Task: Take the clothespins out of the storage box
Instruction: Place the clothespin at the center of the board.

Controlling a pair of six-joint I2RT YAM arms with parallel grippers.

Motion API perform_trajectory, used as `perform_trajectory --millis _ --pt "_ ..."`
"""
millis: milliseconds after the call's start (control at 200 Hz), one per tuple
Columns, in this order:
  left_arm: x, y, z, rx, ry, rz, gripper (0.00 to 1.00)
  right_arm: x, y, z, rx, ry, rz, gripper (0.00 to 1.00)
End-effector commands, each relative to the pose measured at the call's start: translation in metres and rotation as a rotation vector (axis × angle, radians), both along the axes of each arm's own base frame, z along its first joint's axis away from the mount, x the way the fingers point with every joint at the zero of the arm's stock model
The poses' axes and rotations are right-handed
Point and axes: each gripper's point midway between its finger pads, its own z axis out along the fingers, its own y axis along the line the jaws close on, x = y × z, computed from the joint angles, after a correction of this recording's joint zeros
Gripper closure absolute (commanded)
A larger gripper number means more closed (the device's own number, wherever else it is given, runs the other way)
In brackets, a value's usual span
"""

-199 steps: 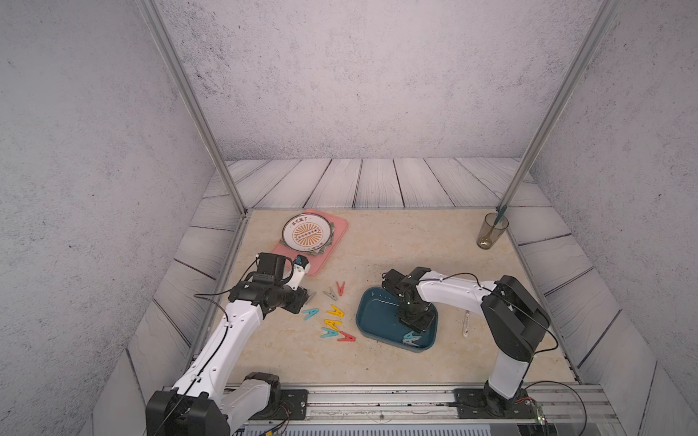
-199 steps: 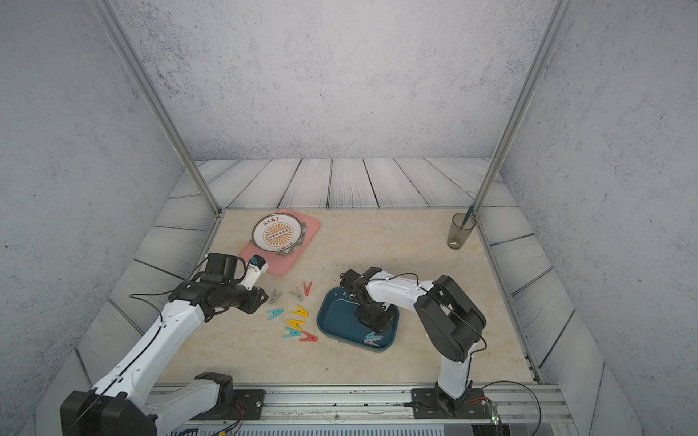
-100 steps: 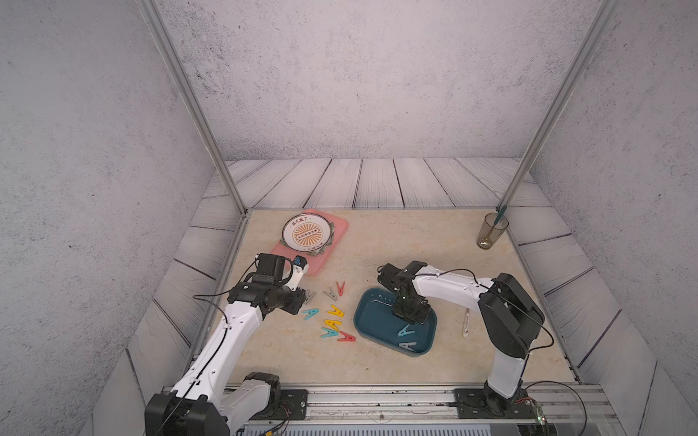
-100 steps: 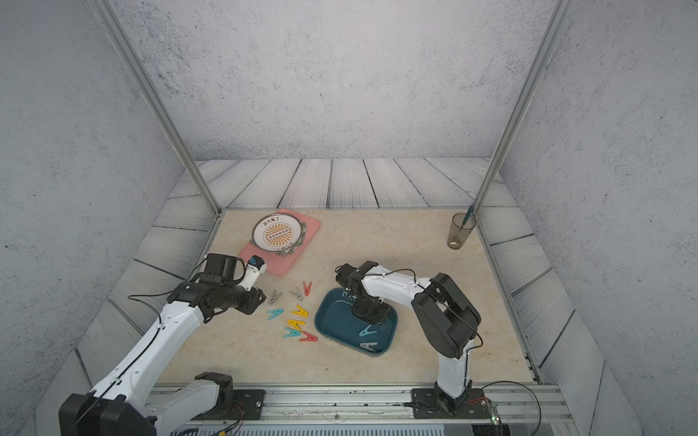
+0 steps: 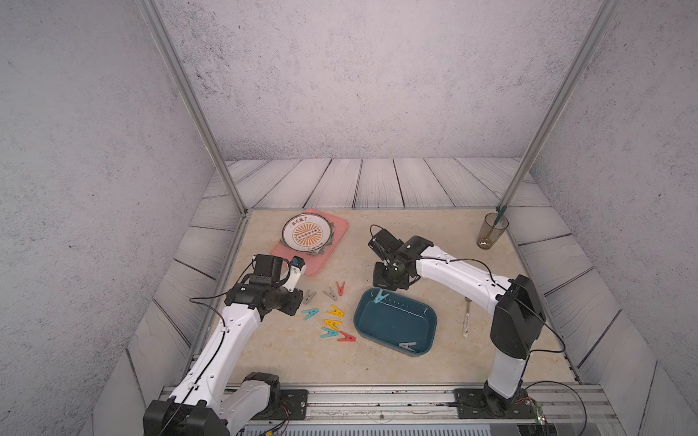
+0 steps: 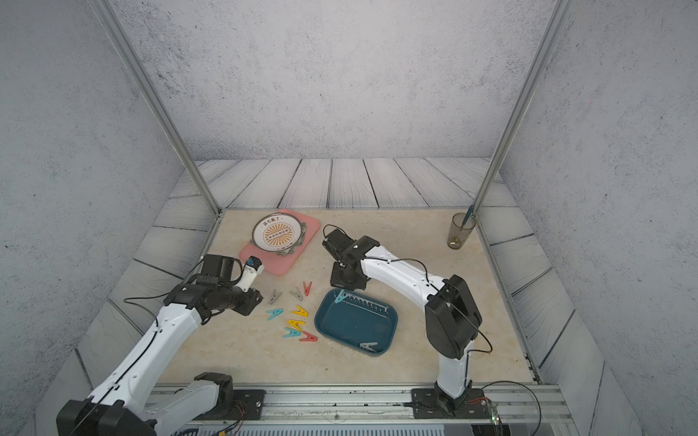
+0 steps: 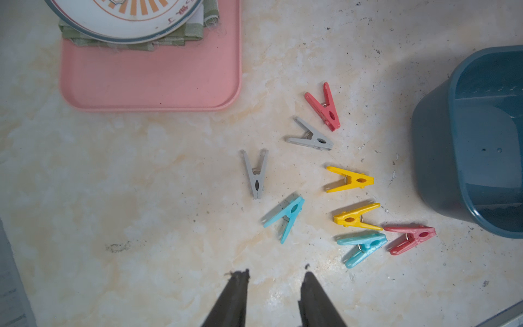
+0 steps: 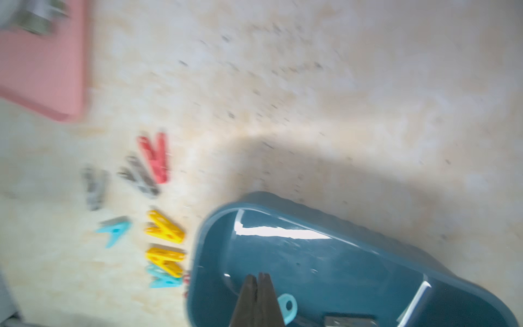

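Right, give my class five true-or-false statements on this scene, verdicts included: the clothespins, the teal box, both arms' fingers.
1. Eight clothespins lie on the table outside the storage box. True.
2. The storage box is empty. False: a grey clothespin lies in it.
3. The right gripper has its fingers shut on a teal clothespin. True.
4. The left gripper holds a yellow clothespin. False: its fingers are apart with nothing between them.
5. The round plate sits in the storage box. False: it is on the pink tray.
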Motion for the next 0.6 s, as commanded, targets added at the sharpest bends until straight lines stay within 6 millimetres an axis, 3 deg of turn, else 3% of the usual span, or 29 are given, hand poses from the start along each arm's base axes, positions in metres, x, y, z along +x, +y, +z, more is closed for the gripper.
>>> perform_trajectory --millis 0,95,225,370,596 --pt "-0.004 0.001 0.005 0.002 -0.007 -0.02 0.63 0.018 0.033 0.0 0.025 -0.038 0.145 1.0" --pt "-0.004 -0.001 0.007 -0.01 -0.009 -0.03 0.63 0.037 0.044 -0.006 -0.008 -0.069 0.171 1.0" --pt "-0.002 -0.005 0.009 -0.025 -0.02 -0.037 0.63 0.057 0.055 -0.035 -0.064 -0.058 0.203 1.0" --pt "0.001 -0.006 0.011 -0.035 -0.03 -0.033 0.63 0.07 0.063 -0.058 -0.112 -0.057 0.238 1.0" --pt "0.007 -0.007 0.01 -0.04 -0.034 -0.032 0.62 0.078 0.055 -0.098 -0.177 -0.013 0.269 0.95"
